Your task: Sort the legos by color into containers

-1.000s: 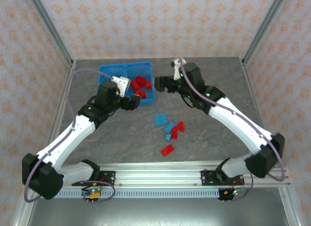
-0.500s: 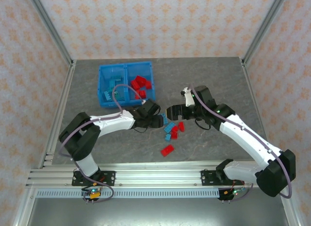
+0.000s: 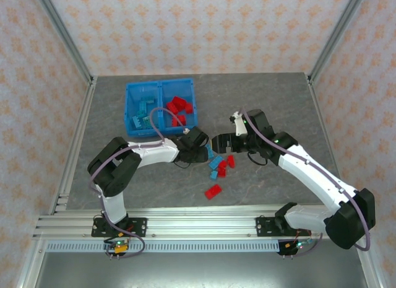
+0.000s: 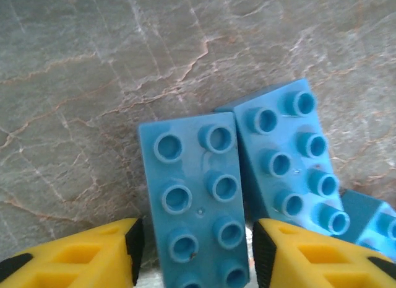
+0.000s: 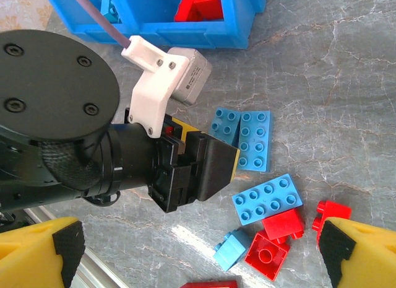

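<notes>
Loose legos lie mid-table: light blue bricks (image 3: 214, 165), red ones (image 3: 230, 160) and a lone red brick (image 3: 213, 191). My left gripper (image 3: 205, 153) is down at the pile's left edge. In the left wrist view its yellow jaws (image 4: 197, 251) flank a flat blue eight-stud brick (image 4: 197, 195) with thin gaps either side; a second blue brick (image 4: 288, 155) lies against it. My right gripper (image 3: 218, 142) hovers open over the pile, and its fingers (image 5: 198, 251) are spread wide above blue (image 5: 267, 199) and red (image 5: 266, 254) bricks.
The blue bin (image 3: 161, 83) stands at the back left, with blue bricks in its left compartment (image 3: 141, 111) and red ones in its right (image 3: 178, 106). Both grippers are close together over the pile. The bin's wall (image 5: 185, 35) lies just beyond the left arm.
Both arms left the bin and came down to the pile. The left jaws have narrowed around a blue brick. The right arm has barely moved in the last half second.
</notes>
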